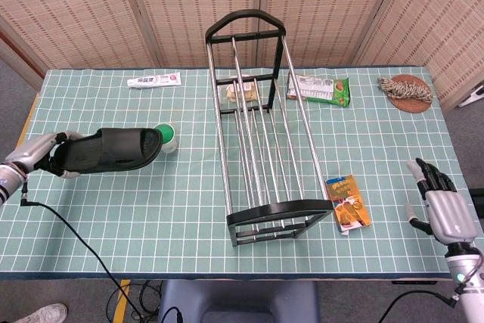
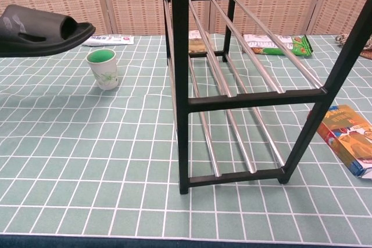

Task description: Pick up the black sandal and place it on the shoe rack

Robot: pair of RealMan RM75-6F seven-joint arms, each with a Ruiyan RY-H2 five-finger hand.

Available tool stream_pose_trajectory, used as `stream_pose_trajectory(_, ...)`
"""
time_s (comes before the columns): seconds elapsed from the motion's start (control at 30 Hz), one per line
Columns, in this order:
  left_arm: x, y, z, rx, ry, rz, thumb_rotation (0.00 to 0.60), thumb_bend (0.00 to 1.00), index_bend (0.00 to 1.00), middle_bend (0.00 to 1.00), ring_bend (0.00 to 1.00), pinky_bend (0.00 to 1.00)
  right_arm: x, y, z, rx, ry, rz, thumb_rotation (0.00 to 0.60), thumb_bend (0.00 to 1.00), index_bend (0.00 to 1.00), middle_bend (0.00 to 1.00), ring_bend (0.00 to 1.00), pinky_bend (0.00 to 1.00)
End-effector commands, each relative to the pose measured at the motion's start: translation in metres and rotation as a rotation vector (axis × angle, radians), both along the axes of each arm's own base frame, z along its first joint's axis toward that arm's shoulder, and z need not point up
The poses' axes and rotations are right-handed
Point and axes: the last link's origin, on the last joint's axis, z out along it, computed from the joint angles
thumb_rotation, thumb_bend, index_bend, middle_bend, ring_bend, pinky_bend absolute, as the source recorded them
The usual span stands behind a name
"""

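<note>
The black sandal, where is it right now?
The black sandal is held above the table's left side by the left hand, its toe over the green-topped cup, left of the shoe rack.

Green-lidded cup (image 2: 102,68), toothpaste tube (image 1: 153,80), and snack packets (image 1: 318,88) on the checked cloth.

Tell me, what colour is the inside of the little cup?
Green. The cup is white outside with a leafy print and green inside, clearest in the chest view.
</note>
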Motion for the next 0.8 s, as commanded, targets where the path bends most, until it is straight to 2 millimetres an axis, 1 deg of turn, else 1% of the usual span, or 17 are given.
stream_pose_trajectory(0.03,0.01,0.003,0.004,-0.003,0.001,-0.008,0.6,0.17,0.56,0.33,0.18,0.17,-0.001,0.0,0.002,-0.006,-0.002,0.0,0.6,0.45,0.0,0.0,0.0,0.09)
stream_pose_trajectory(0.23,0.024,0.005,0.015,-0.004,0.004,-0.012,0.6,0.17,0.56,0.33,0.18,0.17,-0.002,0.0,0.002,-0.002,-0.002,-0.002,0.6,0.45,0.0,0.0,0.0,0.09)
stream_pose_trajectory(0.4,0.029,0.007,0.02,-0.005,0.006,0.006,0.6,0.17,0.56,0.33,0.19,0.17,-0.003,-0.002,0.0,0.0,0.004,-0.01,0.6,0.45,0.0,0.0,0.0,0.09)
stream_pose_trajectory(0.6,0.046,0.012,0.022,-0.025,-0.002,0.012,0.6,0.17,0.56,0.33,0.19,0.17,-0.004,-0.004,0.0,0.001,0.004,-0.019,0.6,0.45,0.0,0.0,0.0,0.09)
stream_pose_trajectory(0.8,0.065,0.016,0.02,-0.05,0.01,-0.017,0.6,0.17,0.57,0.33,0.19,0.17,-0.005,-0.004,0.003,-0.009,-0.006,-0.021,0.6,0.45,0.0,0.0,0.0,0.09)
